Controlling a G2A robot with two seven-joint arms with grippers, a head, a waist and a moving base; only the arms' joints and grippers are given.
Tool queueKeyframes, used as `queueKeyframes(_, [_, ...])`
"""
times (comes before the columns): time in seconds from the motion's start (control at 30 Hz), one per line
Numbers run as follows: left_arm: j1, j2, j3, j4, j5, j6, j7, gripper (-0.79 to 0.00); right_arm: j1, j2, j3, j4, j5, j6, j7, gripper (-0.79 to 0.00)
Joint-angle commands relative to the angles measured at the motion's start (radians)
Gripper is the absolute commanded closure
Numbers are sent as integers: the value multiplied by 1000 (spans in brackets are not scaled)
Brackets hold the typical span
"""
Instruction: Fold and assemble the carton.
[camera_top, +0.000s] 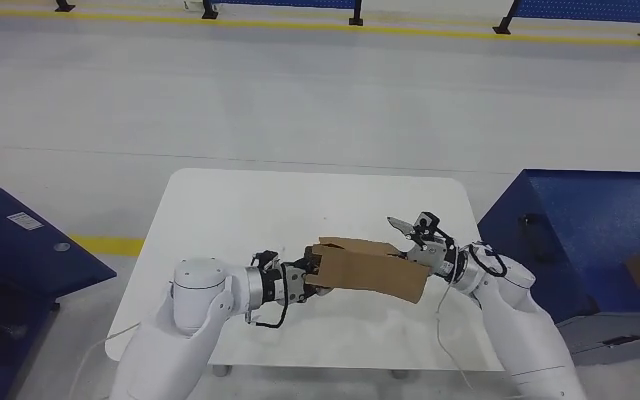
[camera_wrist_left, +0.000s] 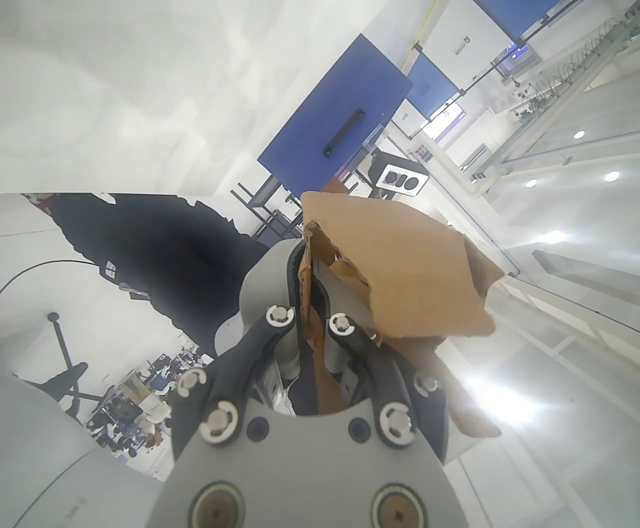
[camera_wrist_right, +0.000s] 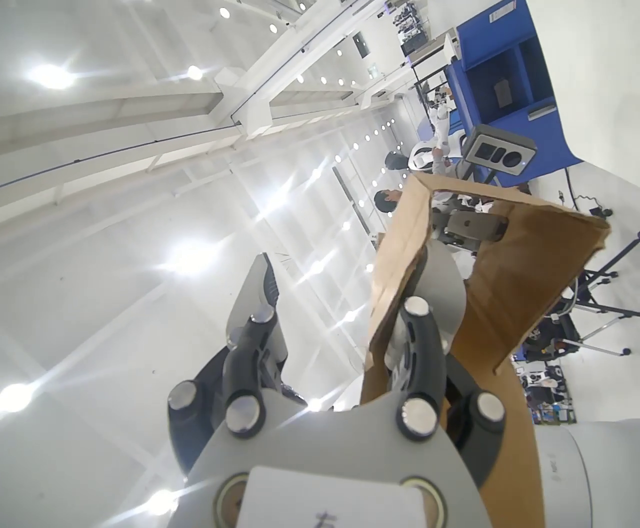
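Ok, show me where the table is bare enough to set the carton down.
Bare: the table from the carton back to its far edge, and the strip left of the left arm. Crowded: the near middle, where it and the right arm meet the carton.

The white surface (camera_top: 230, 210) lies under the right hand (camera_top: 402, 232); a blue cabinet (camera_top: 570, 230) stands near that hand, off the surface.

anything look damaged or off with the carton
Yes: the carton has a ragged, torn-looking edge right beside the left gripper, which is clamped on it. The right gripper is open astride one wall.
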Motion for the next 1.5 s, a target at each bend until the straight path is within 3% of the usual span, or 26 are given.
queueKeyframes(0.0, [1,3,1,-2,-1,0,-3,0,3,0,-6,4,6,7,4,-462])
queueKeyframes(0.37, [2,17,22,-14,0,-2,-16,0,10,6,-36,13,-32,24,46,-302])
queueKeyframes(0.47, [-1,21,25,-12,-3,-1,-18,0,11,8,-43,14,-41,22,53,-148])
queueKeyframes(0.5, [-1,22,26,-12,-4,-1,-17,0,12,8,-44,14,-44,21,53,-9])
queueKeyframes(0.63, [-6,26,32,-10,-5,4,-7,0,15,11,-47,13,-59,14,60,0])
queueKeyframes(0.67, [-7,26,31,-6,-12,4,-2,-733,15,12,-44,14,-61,7,61,0])
queueKeyframes(0.7, [-7,26,26,-2,-26,2,5,-785,16,13,-40,16,-61,-2,59,0])
queueKeyframes(0.83, [-10,25,9,8,-54,-6,47,-785,17,15,-23,16,-98,-100,17,0])
queueKeyframes(1.0, [3,31,-62,22,-82,-41,124,-785,15,18,-5,23,-219,-324,-26,0])
queueKeyframes(1.13, [33,34,-125,9,-101,-123,202,-785,15,18,-5,23,-219,-324,-26,0])
queueKeyframes(1.3, [33,34,-125,9,-101,-123,202,-785,15,18,-5,23,-219,-324,-26,0])
queueKeyframes(1.37, [34,34,-127,4,-105,-133,199,-785,9,20,-9,-5,-289,-367,-51,0])
queueKeyframes(1.47, [76,39,-171,-83,-119,-251,164,-785,-15,23,-18,-37,-352,-430,-38,0])
